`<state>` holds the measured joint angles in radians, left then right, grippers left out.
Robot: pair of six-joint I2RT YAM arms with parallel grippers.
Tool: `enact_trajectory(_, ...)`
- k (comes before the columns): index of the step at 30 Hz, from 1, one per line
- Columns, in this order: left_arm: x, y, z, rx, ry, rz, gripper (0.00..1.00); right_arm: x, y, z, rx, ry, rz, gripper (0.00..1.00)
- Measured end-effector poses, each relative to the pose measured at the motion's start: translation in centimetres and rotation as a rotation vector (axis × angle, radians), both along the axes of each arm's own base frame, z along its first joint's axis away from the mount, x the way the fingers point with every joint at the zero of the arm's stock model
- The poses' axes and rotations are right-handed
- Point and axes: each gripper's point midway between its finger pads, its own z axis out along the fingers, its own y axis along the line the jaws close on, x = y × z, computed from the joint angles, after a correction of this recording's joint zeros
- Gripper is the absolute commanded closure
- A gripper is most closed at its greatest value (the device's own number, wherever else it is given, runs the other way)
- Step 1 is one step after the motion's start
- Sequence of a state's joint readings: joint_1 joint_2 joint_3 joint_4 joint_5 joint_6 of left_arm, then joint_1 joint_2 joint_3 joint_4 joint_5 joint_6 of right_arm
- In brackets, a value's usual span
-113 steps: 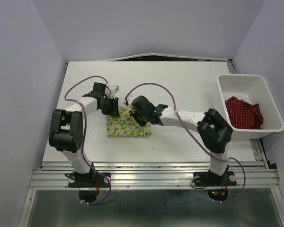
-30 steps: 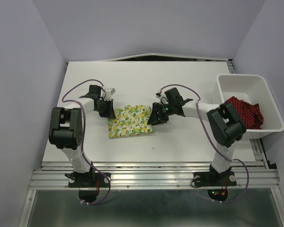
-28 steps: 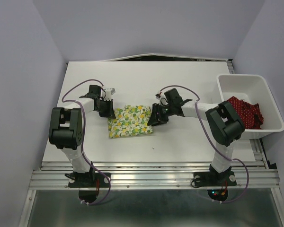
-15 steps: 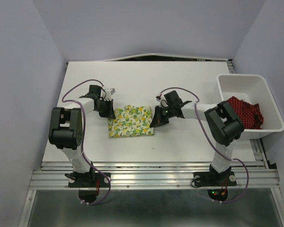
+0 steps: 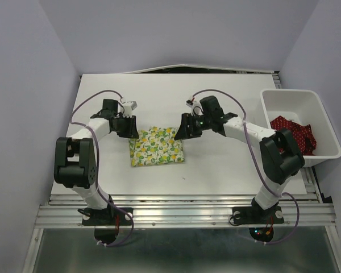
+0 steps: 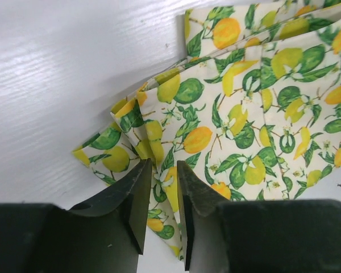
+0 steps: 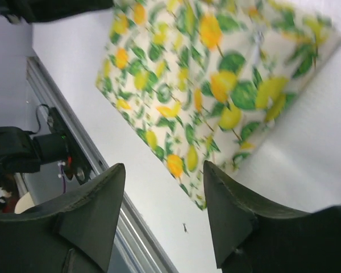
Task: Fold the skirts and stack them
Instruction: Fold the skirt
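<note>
**A:** What is on the left?

**B:** The left gripper (image 5: 131, 129) sits at the far left corner of the lemon skirt (image 5: 156, 147). In its wrist view the jaws stand nearly together, holding nothing, with the cloth below them.

**A:** And the skirt itself?

**B:** It is white cloth printed with yellow lemons and green leaves. It is folded into a rough square and lies flat on the white table (image 5: 216, 96) between the two arms.

**A:** What about the other arm?

**B:** The right gripper (image 5: 182, 131) is at the skirt's far right corner. Its wrist view shows the fingers spread wide and holding nothing, with the cloth below them.

**A:** And farther right?

**B:** A white bin (image 5: 290, 94) stands at the table's right edge. The red skirt (image 5: 292, 136) lies crumpled inside it, well apart from the lemon one.
</note>
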<state>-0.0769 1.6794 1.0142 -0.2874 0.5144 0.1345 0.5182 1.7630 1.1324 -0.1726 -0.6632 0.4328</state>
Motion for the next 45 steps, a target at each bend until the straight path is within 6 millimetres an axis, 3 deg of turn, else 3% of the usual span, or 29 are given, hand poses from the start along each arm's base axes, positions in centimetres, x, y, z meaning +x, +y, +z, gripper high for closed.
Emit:
enact_trajectory(3,0.7,0.1,2.5,0.001,-0.083,0.006,0.57,2.2,1.2,3.9,0.05,-0.114,0.008,0.43)
enact_trajectory(5,1.1,0.3,4.1,0.006,-0.139,0.018,0.31,3.3,2.0,6.1,0.078,-0.182,0.015,0.43)
enact_trajectory(7,1.5,0.5,5.5,0.013,-0.186,0.033,0.28,3.8,2.8,7.5,0.093,-0.232,0.031,0.43)
enact_trajectory(9,1.7,0.7,6.4,0.02,-0.218,0.047,0.28,3.9,3.7,7.6,0.097,-0.25,0.051,0.43)
enact_trajectory(12,2.0,1.0,7.8,0.044,-0.269,0.084,0.27,3.2,5.0,5.2,0.067,-0.231,0.094,0.39)
enact_trajectory(14,2.1,1.1,8.0,0.064,-0.287,0.11,0.24,2.9,5.6,1.9,0.018,-0.202,0.111,0.39)
enact_trajectory(18,1.2,0.9,6.5,0.102,-0.254,0.135,0.22,2.9,5.7,-3.1,-0.066,-0.15,0.109,0.4)
enact_trajectory(22,0.2,0.6,5.2,0.141,-0.225,0.14,0.22,3.3,5.3,-5.9,-0.114,-0.131,0.086,0.4)
enact_trajectory(27,0.1,-0.1,5.0,0.167,-0.229,0.137,0.21,4.0,5.8,-6.3,-0.117,-0.181,0.044,0.39)
enact_trajectory(31,0.3,0.5,4.9,0.195,-0.233,0.161,0.21,4.8,7.2,-6.6,-0.117,-0.193,-0.031,0.39)
enact_trajectory(38,0.7,1.5,4.9,0.234,-0.221,0.229,0.2,8.0,12.2,-6.2,-0.027,-0.149,-0.191,0.37)
enact_trajectory(45,0.8,2.3,4.7,0.28,-0.194,0.252,0.2,8.9,13.6,-5.5,0.024,-0.078,-0.274,0.2)
